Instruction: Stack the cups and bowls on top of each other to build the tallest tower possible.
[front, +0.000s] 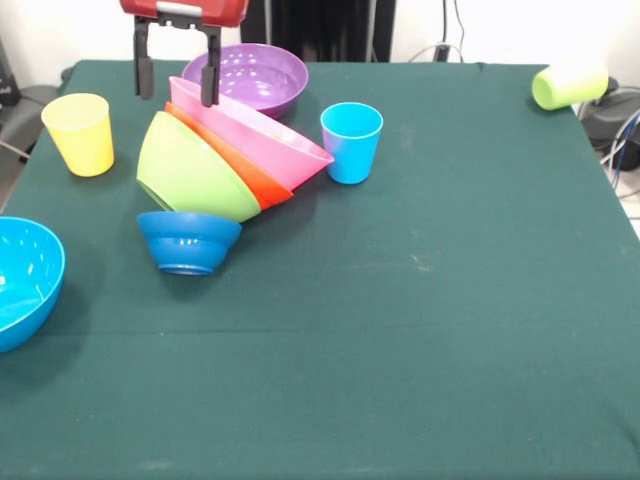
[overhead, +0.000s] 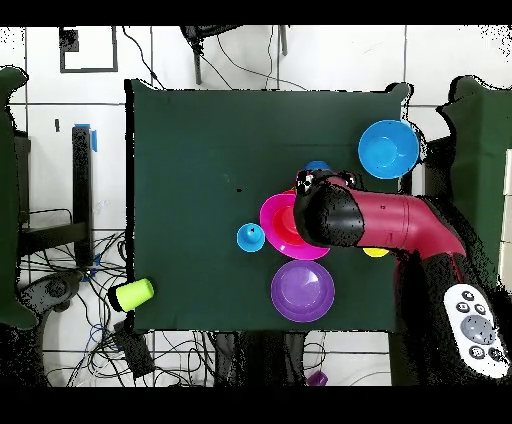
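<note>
While jaws (front: 177, 80) gape, neither touches the pink bowl (front: 262, 137)

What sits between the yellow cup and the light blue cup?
The tilted tower of nested bowls lies between the yellow cup and light blue cup, clearest in the front view.

We count three cups: yellow cup (front: 78, 133), light blue cup (front: 351, 142), lime green cup (front: 569, 84) | six bowls: purple bowl (front: 249, 77), pink bowl (front: 262, 139), orange-red bowl (front: 262, 180), lime green bowl (front: 188, 169), dark blue bowl (front: 188, 241), light blue bowl (front: 24, 279).
</note>
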